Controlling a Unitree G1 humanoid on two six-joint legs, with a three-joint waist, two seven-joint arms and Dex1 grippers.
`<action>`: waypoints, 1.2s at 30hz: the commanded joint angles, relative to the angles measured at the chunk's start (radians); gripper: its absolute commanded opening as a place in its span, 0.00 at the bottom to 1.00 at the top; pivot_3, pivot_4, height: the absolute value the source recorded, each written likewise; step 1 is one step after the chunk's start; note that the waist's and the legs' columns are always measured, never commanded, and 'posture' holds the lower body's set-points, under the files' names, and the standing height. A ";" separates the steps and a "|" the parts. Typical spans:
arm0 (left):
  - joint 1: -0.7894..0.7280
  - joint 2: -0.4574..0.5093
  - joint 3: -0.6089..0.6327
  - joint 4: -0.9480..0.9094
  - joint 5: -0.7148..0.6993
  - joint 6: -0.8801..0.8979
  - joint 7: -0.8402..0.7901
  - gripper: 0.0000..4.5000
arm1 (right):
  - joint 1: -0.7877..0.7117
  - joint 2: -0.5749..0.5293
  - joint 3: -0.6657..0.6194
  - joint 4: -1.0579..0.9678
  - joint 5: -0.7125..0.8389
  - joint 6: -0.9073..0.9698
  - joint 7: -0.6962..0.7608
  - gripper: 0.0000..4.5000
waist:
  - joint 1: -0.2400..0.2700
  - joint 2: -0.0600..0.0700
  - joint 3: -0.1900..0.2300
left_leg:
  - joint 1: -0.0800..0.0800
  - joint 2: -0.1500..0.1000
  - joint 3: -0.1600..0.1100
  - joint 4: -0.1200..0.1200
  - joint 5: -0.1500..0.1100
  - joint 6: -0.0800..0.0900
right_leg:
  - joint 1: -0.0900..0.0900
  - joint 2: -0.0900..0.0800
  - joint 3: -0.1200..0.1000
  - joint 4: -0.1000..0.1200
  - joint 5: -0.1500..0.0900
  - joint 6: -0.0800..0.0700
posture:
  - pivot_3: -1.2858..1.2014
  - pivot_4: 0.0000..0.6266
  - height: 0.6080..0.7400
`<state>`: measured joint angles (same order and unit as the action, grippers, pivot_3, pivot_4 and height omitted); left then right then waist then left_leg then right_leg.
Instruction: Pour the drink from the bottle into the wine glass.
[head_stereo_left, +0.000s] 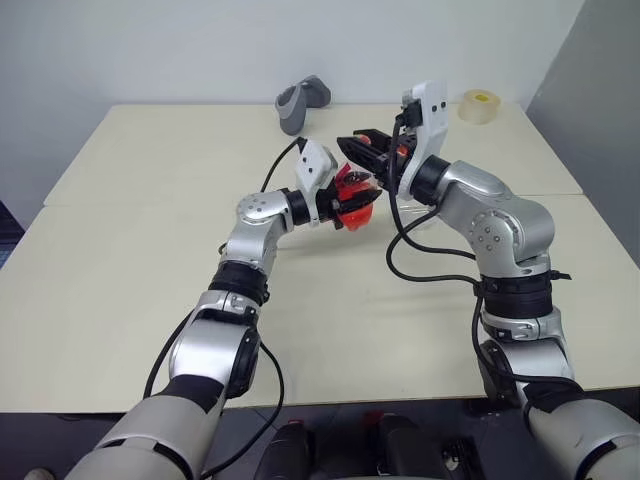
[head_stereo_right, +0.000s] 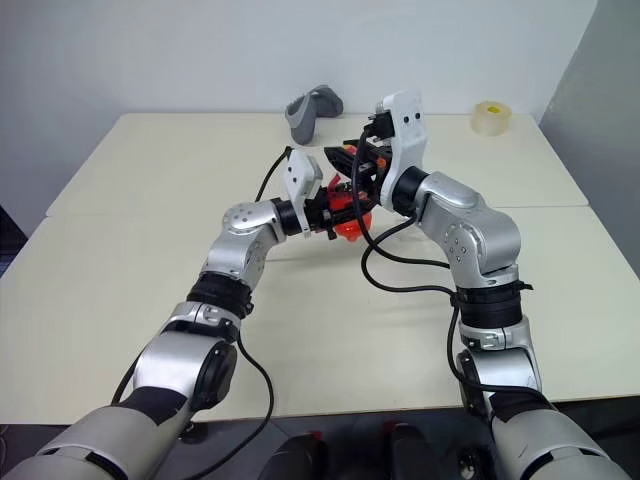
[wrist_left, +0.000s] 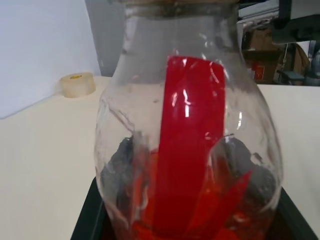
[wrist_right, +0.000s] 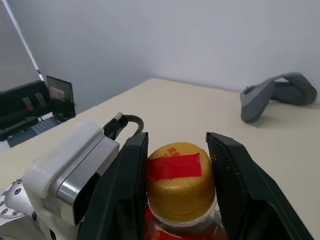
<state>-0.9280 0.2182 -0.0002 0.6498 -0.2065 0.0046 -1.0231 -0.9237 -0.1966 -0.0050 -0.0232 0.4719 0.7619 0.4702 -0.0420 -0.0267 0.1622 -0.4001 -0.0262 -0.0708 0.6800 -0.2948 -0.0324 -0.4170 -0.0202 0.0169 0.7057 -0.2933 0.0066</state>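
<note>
The bottle (wrist_left: 190, 125) is clear and round-bodied, with a red label strip and a little red drink (head_stereo_left: 356, 212) low inside. My left gripper (head_stereo_left: 350, 205) is shut on its body and holds it above the middle of the table; its black fingers (wrist_left: 90, 220) press against the sides. My right gripper (wrist_right: 177, 145) comes in from the right, shut on the bottle's yellow cap (wrist_right: 181, 182) with red tape on top. A faint clear shape on the table behind my right forearm (head_stereo_left: 418, 216) may be the wine glass's foot; the rest is hidden by the arm.
A curved grey object (head_stereo_left: 300, 105) lies at the table's far edge, and a roll of tape (head_stereo_left: 480, 107) sits at the far right corner. Black cables (head_stereo_left: 400, 250) loop from my right wrist back to my right forearm.
</note>
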 joint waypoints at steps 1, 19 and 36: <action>0.109 0.039 -0.028 -0.340 -0.105 0.183 -0.052 0.37 | -0.069 -0.017 0.005 0.005 0.056 -0.086 0.174 0.34 | -0.010 0.000 0.000 | 0.000 0.000 0.000 0.000 0.000 0.000 | -0.001 0.000 0.000 0.001 0.000 0.000 | 0.52 0.24 1.00; 0.272 0.253 -0.043 -0.812 -0.288 0.497 -0.027 0.29 | -0.291 -0.062 0.016 0.341 0.133 -0.056 0.603 0.75 | 0.000 0.002 0.001 | 0.000 0.000 0.000 0.001 0.000 0.000 | -0.002 0.000 0.000 0.003 -0.001 -0.001 | 0.52 0.24 1.00; 0.005 0.173 -0.040 -0.191 -0.066 0.110 0.067 0.28 | -0.015 -0.127 0.029 -0.086 -0.034 -0.037 0.147 1.00 | 0.008 0.002 0.001 | -0.001 0.000 0.001 0.000 0.000 0.000 | -0.003 -0.001 0.000 0.005 -0.001 -0.001 | 0.52 0.24 1.00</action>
<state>-0.8809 0.4008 -0.0524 0.4460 -0.2768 0.1663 -0.9512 -0.9158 -0.3287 0.0279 -0.0551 0.4456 0.7483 0.6329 -0.0337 -0.0250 0.1632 -0.4010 -0.0258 -0.0692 0.6804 -0.2948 -0.0325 -0.4205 -0.0207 0.0175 0.7106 -0.2940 0.0056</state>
